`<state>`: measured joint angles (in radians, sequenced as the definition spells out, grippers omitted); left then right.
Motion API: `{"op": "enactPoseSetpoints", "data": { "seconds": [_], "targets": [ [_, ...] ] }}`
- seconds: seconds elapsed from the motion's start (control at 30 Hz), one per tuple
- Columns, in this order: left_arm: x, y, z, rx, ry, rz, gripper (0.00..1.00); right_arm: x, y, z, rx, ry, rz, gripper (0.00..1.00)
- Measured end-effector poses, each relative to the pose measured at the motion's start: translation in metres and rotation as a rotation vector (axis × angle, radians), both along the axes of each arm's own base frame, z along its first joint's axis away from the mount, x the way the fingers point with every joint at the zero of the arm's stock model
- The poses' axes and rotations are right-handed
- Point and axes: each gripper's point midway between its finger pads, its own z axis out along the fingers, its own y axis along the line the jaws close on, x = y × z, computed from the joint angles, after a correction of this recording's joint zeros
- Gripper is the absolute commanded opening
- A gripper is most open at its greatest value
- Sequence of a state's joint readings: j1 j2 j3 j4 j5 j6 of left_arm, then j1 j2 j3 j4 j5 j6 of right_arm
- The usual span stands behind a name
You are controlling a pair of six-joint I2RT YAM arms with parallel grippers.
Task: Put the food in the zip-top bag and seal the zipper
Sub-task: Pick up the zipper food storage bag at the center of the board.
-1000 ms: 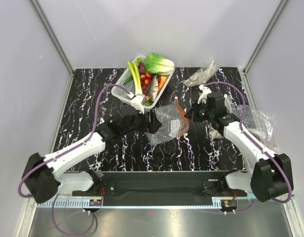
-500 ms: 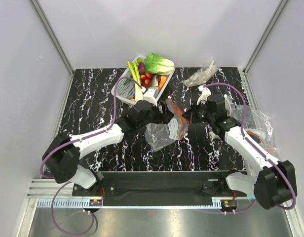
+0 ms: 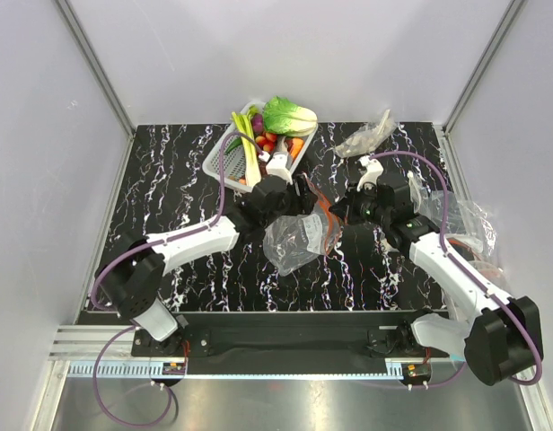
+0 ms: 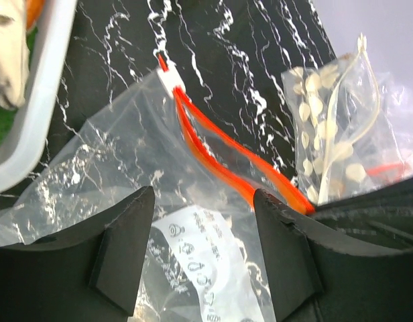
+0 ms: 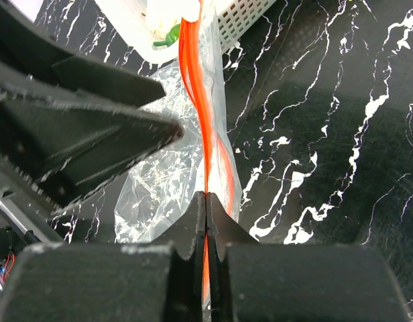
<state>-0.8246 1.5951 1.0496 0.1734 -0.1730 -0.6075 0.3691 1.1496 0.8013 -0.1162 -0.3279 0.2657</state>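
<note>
The zip-top bag lies crumpled mid-table, its white label facing up. The red-orange zipper runs along its mouth, which gapes slightly, with a white slider at the far end. My right gripper is shut on the zipper strip about midway along the mouth. My left gripper is open, its fingers by the far end of the zipper just above the bag. The leek and other food sit in the white basket.
A leafy cabbage lies on the basket's far end. Wrinkly clear bags lie at the back right and right; one holds pale seeds. The basket rim is close to my left gripper.
My left arm has reached further right and away, its open gripper now over the bag's mouth. The bag has bunched up and shifted slightly. My right gripper keeps its hold on the zipper.
</note>
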Motion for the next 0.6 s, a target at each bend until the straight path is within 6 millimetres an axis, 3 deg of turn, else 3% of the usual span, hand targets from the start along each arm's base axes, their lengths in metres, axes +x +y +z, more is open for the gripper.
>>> {"op": "enactPoseSetpoints", "data": {
  "seconds": [0.37, 0.6],
  "targets": [
    [0.03, -0.011, 0.008, -0.001, -0.014, 0.041, 0.54, -0.003, 0.002, 0.007, 0.006, -0.021, 0.013, 0.0],
    [0.034, -0.008, 0.006, 0.008, -0.015, 0.053, 0.5, -0.005, 0.004, 0.009, 0.006, -0.029, 0.022, 0.0]
  ]
}}
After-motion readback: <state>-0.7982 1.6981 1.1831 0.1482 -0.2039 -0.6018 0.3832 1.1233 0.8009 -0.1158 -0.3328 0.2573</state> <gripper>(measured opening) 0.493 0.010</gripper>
